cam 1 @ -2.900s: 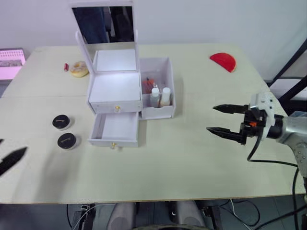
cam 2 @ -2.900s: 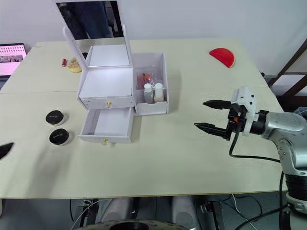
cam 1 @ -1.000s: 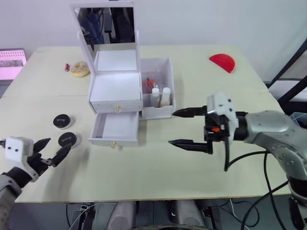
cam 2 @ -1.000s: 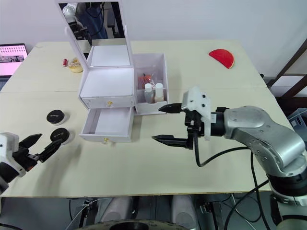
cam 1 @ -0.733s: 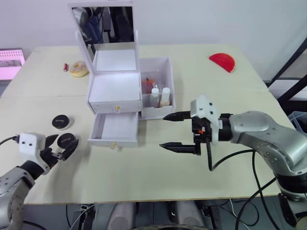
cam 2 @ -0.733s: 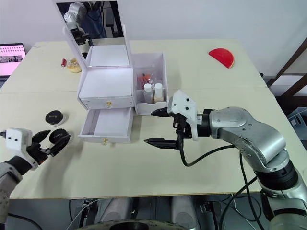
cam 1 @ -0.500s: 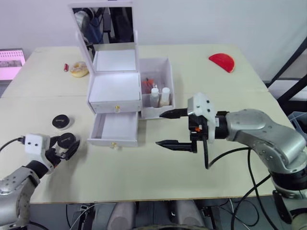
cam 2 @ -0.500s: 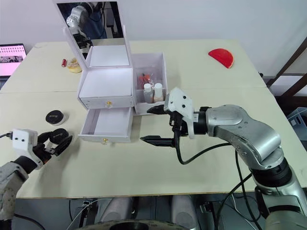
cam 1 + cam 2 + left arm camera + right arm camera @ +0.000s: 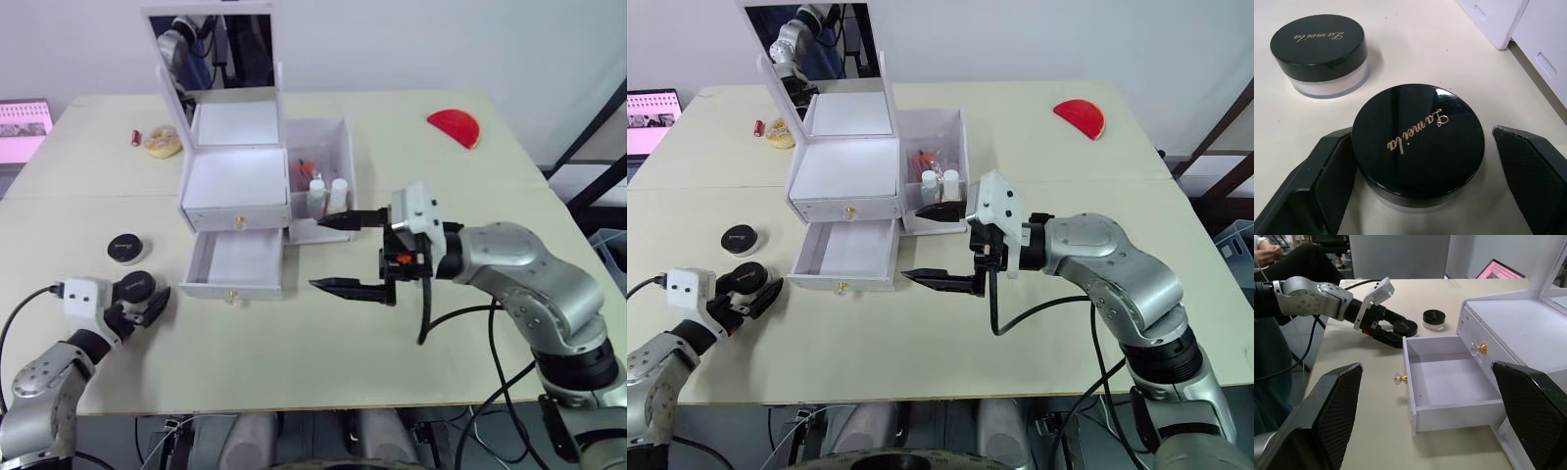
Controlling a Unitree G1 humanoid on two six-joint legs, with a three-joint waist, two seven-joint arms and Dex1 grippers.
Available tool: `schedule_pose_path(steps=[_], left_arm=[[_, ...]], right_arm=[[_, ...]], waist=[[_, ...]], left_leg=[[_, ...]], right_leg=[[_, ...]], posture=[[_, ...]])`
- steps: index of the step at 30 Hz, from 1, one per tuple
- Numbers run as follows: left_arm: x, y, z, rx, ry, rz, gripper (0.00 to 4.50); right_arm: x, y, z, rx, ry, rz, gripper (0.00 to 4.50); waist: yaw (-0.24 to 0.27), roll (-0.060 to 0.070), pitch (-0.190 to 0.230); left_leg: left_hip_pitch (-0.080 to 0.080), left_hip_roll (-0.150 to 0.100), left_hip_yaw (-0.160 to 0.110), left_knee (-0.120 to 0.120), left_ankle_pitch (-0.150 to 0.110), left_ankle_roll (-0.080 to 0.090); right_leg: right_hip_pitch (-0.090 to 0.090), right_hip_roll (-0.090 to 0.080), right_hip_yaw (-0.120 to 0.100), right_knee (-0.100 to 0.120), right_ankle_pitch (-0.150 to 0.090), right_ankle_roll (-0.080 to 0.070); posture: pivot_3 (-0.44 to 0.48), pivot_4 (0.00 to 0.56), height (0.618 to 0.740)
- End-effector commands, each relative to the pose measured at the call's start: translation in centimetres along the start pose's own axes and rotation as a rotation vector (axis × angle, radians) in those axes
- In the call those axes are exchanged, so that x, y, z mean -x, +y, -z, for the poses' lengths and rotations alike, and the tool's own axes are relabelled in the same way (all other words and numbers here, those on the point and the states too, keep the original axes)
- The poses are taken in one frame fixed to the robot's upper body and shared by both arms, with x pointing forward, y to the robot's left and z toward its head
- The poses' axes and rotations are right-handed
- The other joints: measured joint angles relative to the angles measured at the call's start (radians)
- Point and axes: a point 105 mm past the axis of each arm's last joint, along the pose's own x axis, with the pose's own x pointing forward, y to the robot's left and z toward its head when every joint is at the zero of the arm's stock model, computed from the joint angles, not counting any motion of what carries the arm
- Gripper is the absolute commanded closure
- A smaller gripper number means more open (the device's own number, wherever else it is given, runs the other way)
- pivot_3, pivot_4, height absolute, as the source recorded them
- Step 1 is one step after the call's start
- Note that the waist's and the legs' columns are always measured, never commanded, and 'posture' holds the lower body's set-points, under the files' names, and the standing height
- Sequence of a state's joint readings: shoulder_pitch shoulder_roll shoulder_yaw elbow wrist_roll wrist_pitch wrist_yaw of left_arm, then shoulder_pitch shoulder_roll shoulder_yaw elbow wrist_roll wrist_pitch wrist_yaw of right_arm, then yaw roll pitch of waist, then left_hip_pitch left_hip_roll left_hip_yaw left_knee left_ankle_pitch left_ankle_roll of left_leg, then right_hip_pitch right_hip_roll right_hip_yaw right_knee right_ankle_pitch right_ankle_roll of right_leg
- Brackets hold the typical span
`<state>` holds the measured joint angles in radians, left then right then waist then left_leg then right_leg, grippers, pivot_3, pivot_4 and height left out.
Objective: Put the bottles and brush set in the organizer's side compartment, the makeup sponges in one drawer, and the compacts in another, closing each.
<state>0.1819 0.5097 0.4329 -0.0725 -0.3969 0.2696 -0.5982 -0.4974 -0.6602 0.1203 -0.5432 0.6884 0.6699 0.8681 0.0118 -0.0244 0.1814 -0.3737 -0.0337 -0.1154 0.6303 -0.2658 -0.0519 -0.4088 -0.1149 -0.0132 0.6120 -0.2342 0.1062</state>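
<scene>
Left gripper [image 9: 1418,191]: fingers spread, one on each side of the near compact [image 9: 1418,142]; one pad looks to touch its lid edge, the other stands clear.
Near compact: on the table [image 9: 294,352], by the open lower drawer's [image 9: 238,262] left front corner, between the left fingers.
Far compact [image 9: 126,248]: a little beyond the near one, apart from it, ungripped.
Right gripper [image 9: 338,253]: open wide and empty, hovering just right of the lower drawer, in front of the side compartment [image 9: 323,186].
Organizer [image 9: 235,186]: mirror lid upright, upper drawer shut, lower drawer pulled out and empty.
Bottles [image 9: 326,196]: both standing in the side compartment, white caps up; something red behind them, too small to make out.
Hidden: near compact's base partly behind the left fingers in the head views; sponges not made out.
Writing: gold script on both black lids, reads roughly "Lamela"; exact spelling unsure.
Other: red half-disc [image 9: 455,126] far right; tan ring [image 9: 162,141] far left.
</scene>
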Motion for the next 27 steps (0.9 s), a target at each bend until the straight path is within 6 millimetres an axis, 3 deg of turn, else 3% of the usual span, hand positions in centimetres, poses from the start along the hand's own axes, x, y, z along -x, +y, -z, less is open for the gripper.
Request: schedule_pose_path(steps=[1, 2, 4, 7, 16, 20, 27], left_arm=[[-0.6, -0.3, -1.0, -0.025, -0.036, 0.002, 0.05], [-0.6, -0.2, -1.1, -0.026, -0.039, -0.001, 0.05], [-0.7, -0.1, -1.0, -0.025, -0.039, -0.001, 0.56], [-0.7, 0.1, -1.1, -0.025, -0.041, -0.002, 1.82], [-0.3, 1.1, -1.6, -0.027, -0.067, -0.012, 1.81], [0.4, 0.5, -4.3, -0.021, -0.157, 0.060, 1.81], [0.6, -2.7, -8.1, -0.068, -0.170, 0.363, 1.81]], right_arm=[[0.0, 0.0, -0.4, 0.023, -0.014, 0.010, 0.00], [0.0, 0.0, -0.3, 0.022, -0.012, 0.010, 0.00], [-0.1, 0.1, -0.3, 0.019, -0.012, 0.011, 0.00], [-0.1, 0.1, -0.2, 0.015, -0.010, 0.012, 0.00], [-0.1, 0.2, 0.0, 0.009, -0.004, 0.019, 0.00], [-0.1, 0.1, 0.0, 0.011, -0.001, 0.027, 0.00], [-0.4, -0.2, 0.4, 0.006, 0.004, 0.045, 0.00]], waist=[[0.001, 0.000, 0.000], [0.002, 0.000, 0.000], [0.000, 0.000, 0.000], [-0.002, 0.000, 0.000], [-0.002, 0.000, 0.000], [-0.002, 0.000, 0.000], [-0.001, 0.000, 0.001]], left_leg=[[0.000, 0.000, 0.000, 0.000, 0.000, 0.000], [0.000, 0.000, 0.000, 0.000, 0.000, 0.000], [0.000, 0.000, 0.000, 0.000, 0.000, 0.000], [0.000, 0.000, 0.000, 0.000, 0.000, 0.000], [0.000, 0.000, 0.000, 0.000, 0.000, 0.000], [0.000, 0.000, 0.000, -0.001, 0.000, 0.000], [-0.001, 0.000, 0.000, 0.000, 0.000, 0.000]], right_leg=[[0.000, 0.000, 0.000, 0.000, 0.000, 0.000], [0.000, 0.000, 0.000, 0.000, 0.000, 0.000], [0.000, 0.000, 0.000, 0.000, 0.000, 0.000], [0.000, 0.000, 0.000, 0.000, 0.000, 0.000], [0.000, 0.000, 0.000, 0.000, 0.000, 0.000], [0.000, 0.000, 0.000, 0.000, 0.000, 0.000], [-0.001, 0.000, 0.000, -0.001, 0.000, 0.000]], posture=[[0.000, 0.150, 0.739], [0.000, 0.150, 0.739], [0.000, 0.150, 0.739], [0.000, 0.150, 0.739], [0.000, 0.150, 0.739], [0.000, 0.150, 0.739], [0.000, 0.150, 0.739]])
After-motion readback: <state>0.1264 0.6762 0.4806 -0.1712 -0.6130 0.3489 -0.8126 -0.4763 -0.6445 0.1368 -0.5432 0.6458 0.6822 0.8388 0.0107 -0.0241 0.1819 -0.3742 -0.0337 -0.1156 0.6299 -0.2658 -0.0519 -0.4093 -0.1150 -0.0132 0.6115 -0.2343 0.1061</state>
